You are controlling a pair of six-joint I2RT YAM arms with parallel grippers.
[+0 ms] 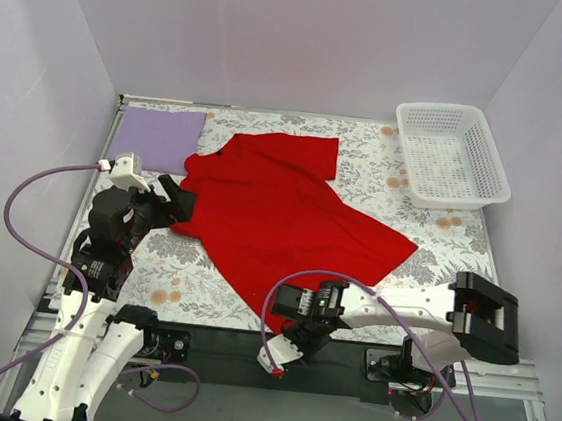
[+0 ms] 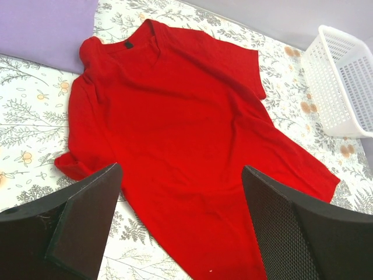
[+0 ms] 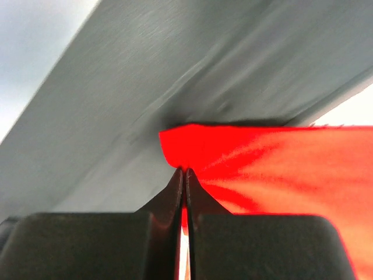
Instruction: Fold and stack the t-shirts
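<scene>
One view, right wrist, shows right gripper point(image 3: 184, 170) pinched shut on red t-shirt point(image 3: 262, 163); left gripper point(image 2: 182, 175) wide open, empty

Folded purple cloth point(image 1: 156, 137) left of spread t-shirt point(image 1: 281, 211)

A white plastic lattice basket point(image 1: 453, 156) is blocking the far right corner; floral tablecloth point(image 1: 402, 208) is lying open, seemingly, between it and the large bright red cloth t-shirt point(image 1: 280, 216).
</scene>
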